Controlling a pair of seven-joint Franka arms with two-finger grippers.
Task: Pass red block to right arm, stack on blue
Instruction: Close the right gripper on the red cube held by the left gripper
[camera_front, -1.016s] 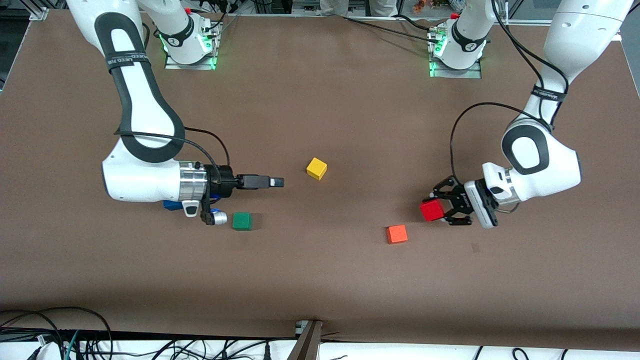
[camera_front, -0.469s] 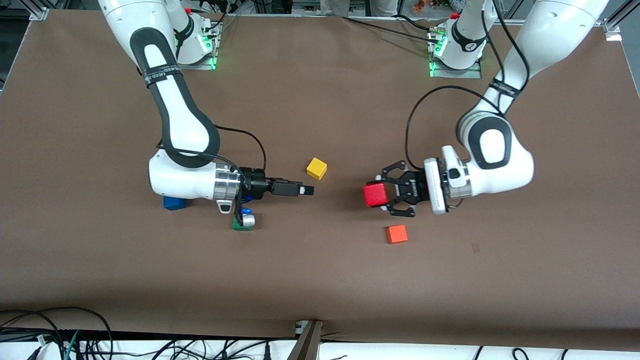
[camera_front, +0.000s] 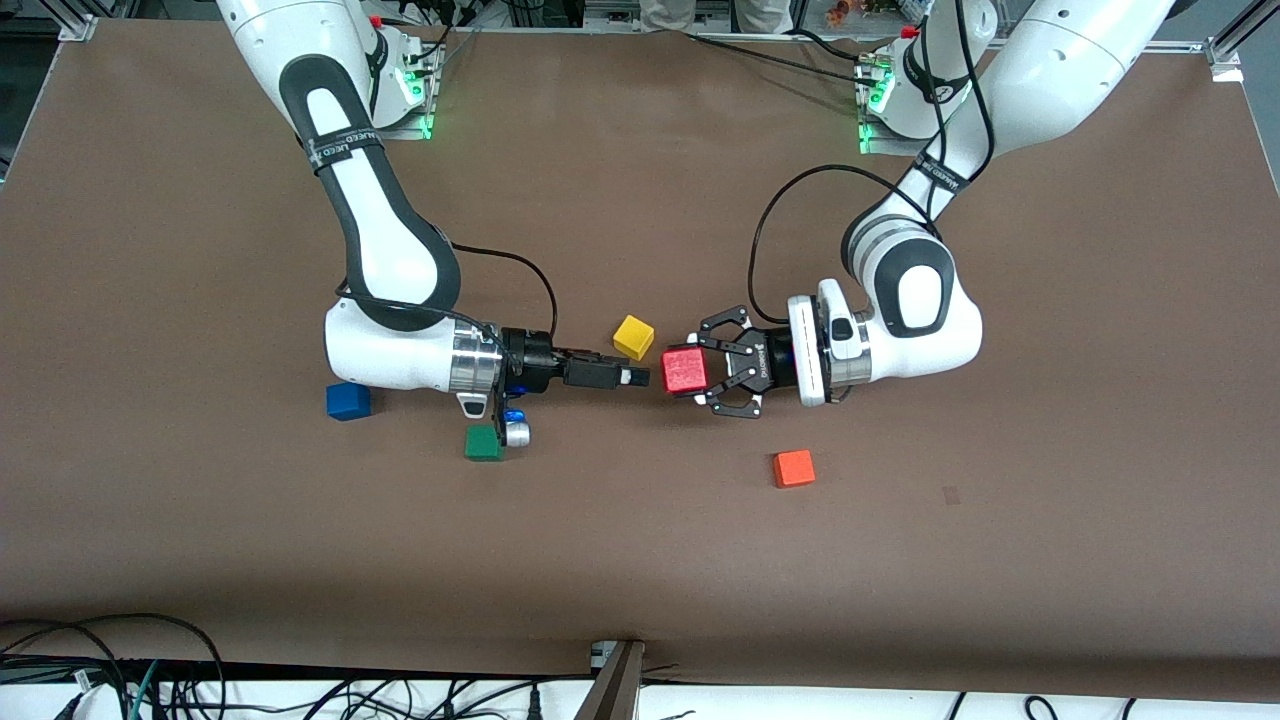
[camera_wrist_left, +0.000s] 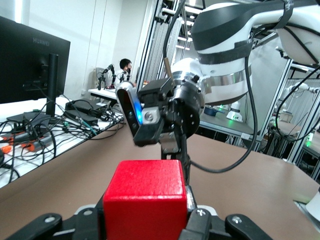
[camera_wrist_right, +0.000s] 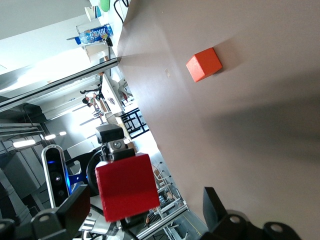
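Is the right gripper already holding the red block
No, the red block sits in the left gripper; the right gripper stops just short of it.

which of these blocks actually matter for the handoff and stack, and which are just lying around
In the job:
red block, held in the left gripper over the table
right gripper, facing it
blue block, on the table

Lying about:
yellow block
green block
orange block
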